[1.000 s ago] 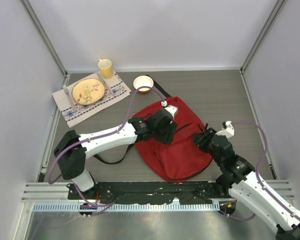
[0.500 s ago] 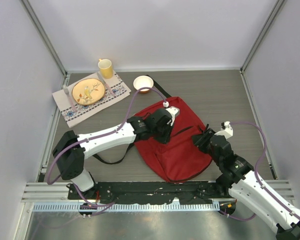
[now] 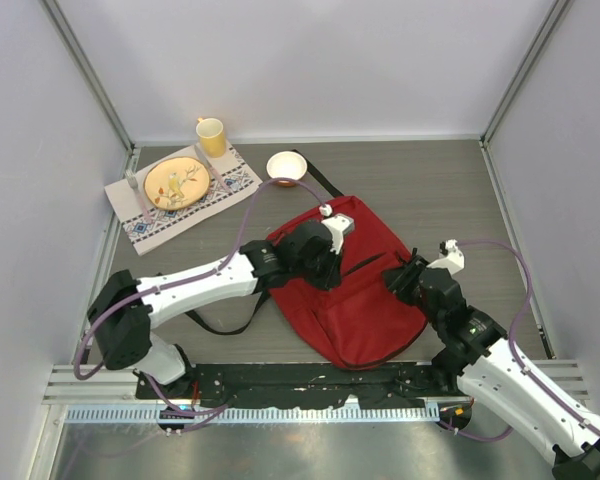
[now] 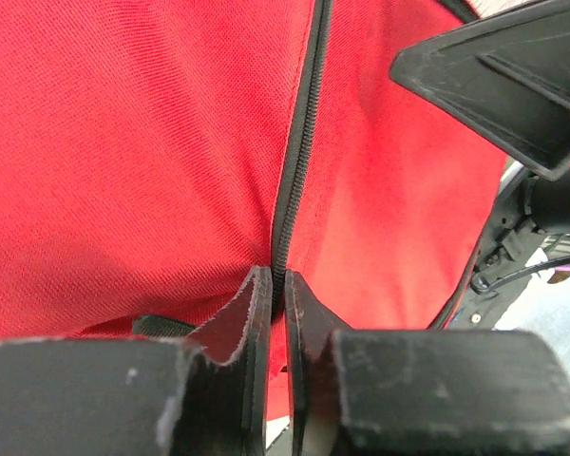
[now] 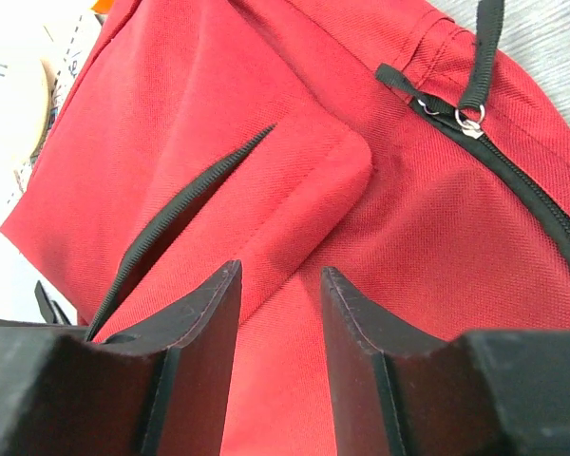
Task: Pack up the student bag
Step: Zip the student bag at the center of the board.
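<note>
1. The student bag [image 3: 365, 300], dark red, lies flat in the middle of the bench [image 3: 460, 190], between the two arms and a little right of centre.
2. A black zipper line [image 4: 299, 142] runs down its fabric. In the right wrist view there is also a gaping black-edged slit [image 5: 185, 204] in a pocket panel and a metal zipper pull [image 5: 470, 122] on a second zipper.
3. A black strap [image 3: 220, 322] loops out from the bag's left edge onto the bench.
4. The left gripper [image 4: 277, 285] is down on the left half of the bag, its jaws clenched almost together on the zipper line, which runs into the narrow gap between the tips.
5. The right gripper [image 5: 280, 285] is at the bag's right edge, released, with its jaws apart. Only red fabric shows through the gap, and nothing is held.
6. At the far left, well apart from the bag, a patterned placemat [image 3: 140, 225] carries an orange plate [image 3: 175, 182].
7. A yellow mug [image 3: 211, 135] stands at the mat's far corner, and a small bowl [image 3: 285, 166] sits just to the right of the mat.
</note>
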`<state>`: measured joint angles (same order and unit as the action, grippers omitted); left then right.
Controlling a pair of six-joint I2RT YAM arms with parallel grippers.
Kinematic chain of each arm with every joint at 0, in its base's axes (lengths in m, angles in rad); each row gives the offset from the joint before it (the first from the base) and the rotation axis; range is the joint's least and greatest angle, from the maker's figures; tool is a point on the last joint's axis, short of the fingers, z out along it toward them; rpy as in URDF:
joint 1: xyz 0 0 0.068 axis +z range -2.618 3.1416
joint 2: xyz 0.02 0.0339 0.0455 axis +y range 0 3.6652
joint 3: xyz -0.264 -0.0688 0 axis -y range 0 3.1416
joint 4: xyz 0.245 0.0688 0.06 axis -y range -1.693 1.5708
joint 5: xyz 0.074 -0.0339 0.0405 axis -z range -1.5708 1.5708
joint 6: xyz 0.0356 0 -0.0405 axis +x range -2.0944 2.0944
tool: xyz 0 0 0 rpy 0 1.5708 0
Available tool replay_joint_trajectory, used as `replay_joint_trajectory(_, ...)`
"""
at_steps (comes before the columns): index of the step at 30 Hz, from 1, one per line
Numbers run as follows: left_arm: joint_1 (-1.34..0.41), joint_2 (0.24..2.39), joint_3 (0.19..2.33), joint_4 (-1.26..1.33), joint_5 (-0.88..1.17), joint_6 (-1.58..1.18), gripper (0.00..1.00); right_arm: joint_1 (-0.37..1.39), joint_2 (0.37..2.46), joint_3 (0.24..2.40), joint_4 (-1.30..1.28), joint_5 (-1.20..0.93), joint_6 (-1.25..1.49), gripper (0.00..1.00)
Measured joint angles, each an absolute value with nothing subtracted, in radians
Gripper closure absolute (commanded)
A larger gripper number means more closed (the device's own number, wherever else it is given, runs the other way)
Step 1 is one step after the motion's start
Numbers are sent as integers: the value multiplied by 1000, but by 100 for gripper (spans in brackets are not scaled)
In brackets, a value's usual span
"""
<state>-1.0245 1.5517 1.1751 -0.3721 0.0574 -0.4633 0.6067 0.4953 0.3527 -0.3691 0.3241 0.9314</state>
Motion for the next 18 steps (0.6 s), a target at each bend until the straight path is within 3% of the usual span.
replay_joint_trajectory(3, -1024, 1483, 1125, -323, 45, -463, 82, 607, 516, 376, -368, 318, 907, 56)
replay_joint_trajectory(6, -1028, 1394, 1073, -274, 46, -465, 67, 607, 544, 406, -368, 310, 881, 56)
replay_joint_trajectory(8, -1028, 1344, 1050, -241, 46, -464, 66, 607, 557, 418, -368, 305, 867, 55)
replay_joint_trajectory(10, -1030, 1301, 1037, -216, 35, -468, 55, 607, 563, 427, -368, 302, 857, 54)
replay_joint_trajectory(13, -1032, 1272, 1030, -207, -8, -476, 49, 607, 563, 438, -366, 289, 835, 53)
replay_joint_trajectory(15, -1032, 1257, 1014, -207, -51, -496, 36, 606, 566, 451, -359, 259, 807, 53)
replay_joint_trajectory(18, -1032, 1217, 966, -228, -174, -558, 27, 607, 601, 493, -337, 197, 763, 54)
